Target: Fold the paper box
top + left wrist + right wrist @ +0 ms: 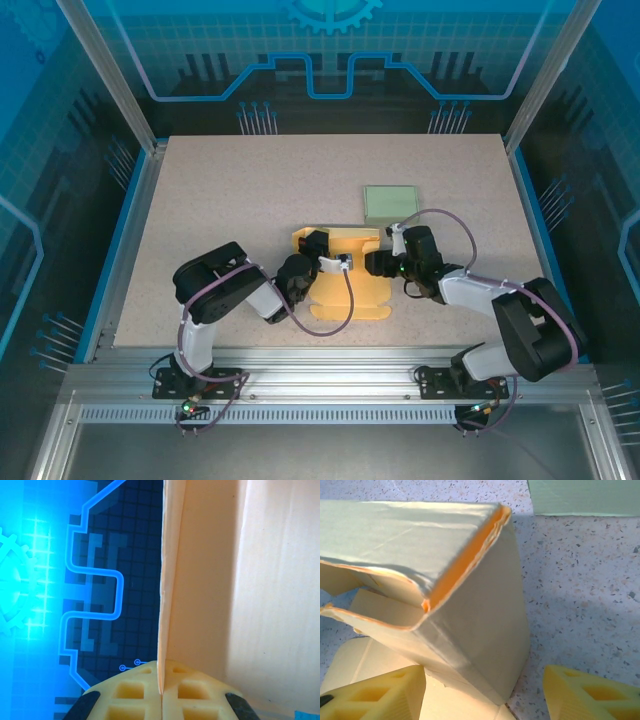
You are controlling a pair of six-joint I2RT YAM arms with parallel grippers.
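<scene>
The paper box point(345, 290) is a yellow-orange cardboard blank in the middle of the table, partly folded, with raised walls at its far end. My left gripper point(332, 263) reaches in from the left. In the left wrist view it point(162, 692) is shut on the thin edge of an upright flap of the paper box point(200, 580). My right gripper point(377, 262) comes in from the right side. In the right wrist view it point(485, 695) is open, its fingers point(375, 695) straddling a raised corner of the paper box point(480, 625) without clamping it.
A pale green square closed carton sits just beyond the box, toward the back right; its edge point(585, 497) also appears at the top of the right wrist view. Speckled tabletop point(220, 190) surrounds the box, bounded by a blue-framed enclosure.
</scene>
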